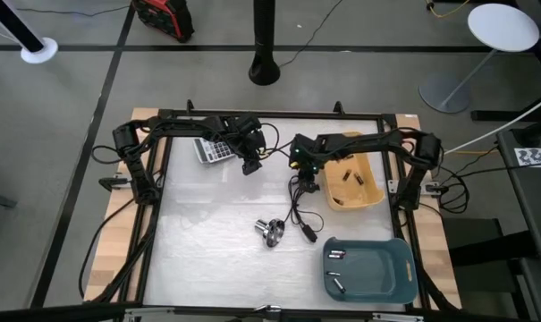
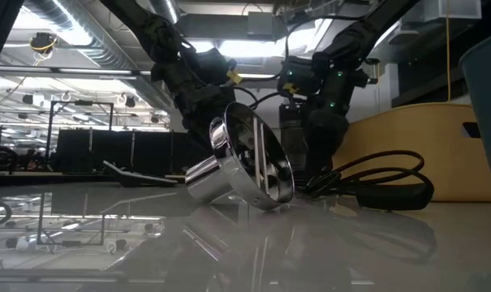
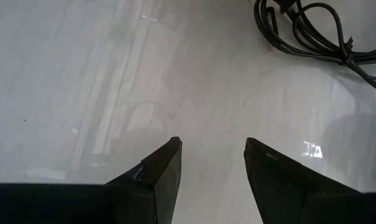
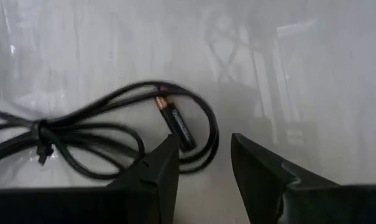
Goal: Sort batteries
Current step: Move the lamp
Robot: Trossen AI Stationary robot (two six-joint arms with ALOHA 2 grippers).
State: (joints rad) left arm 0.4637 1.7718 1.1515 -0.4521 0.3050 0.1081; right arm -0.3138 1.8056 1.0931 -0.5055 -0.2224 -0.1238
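One dark battery point(image 4: 176, 125) with a copper-coloured end lies on the white table inside a loop of the black cable point(image 4: 82, 127). My right gripper point(image 4: 203, 148) is open just above the table, its fingers short of the battery. In the high view it hangs over the cable's far end point(image 1: 303, 170). My left gripper point(image 3: 211, 146) is open over bare table by the calculator point(image 1: 215, 149), touching nothing. Other batteries lie in the yellow tray point(image 1: 346, 176) and in the teal bin point(image 1: 335, 256).
The yellow tray point(image 1: 370, 199) sits at the right, the teal bin point(image 1: 397, 268) at the near right corner. A shiny metal knob point(image 1: 270, 233) lies mid-table and stands in the middle of the low view point(image 2: 245, 162). The cable point(image 1: 300, 213) runs from the right gripper toward the knob. Black frame rails border the table.
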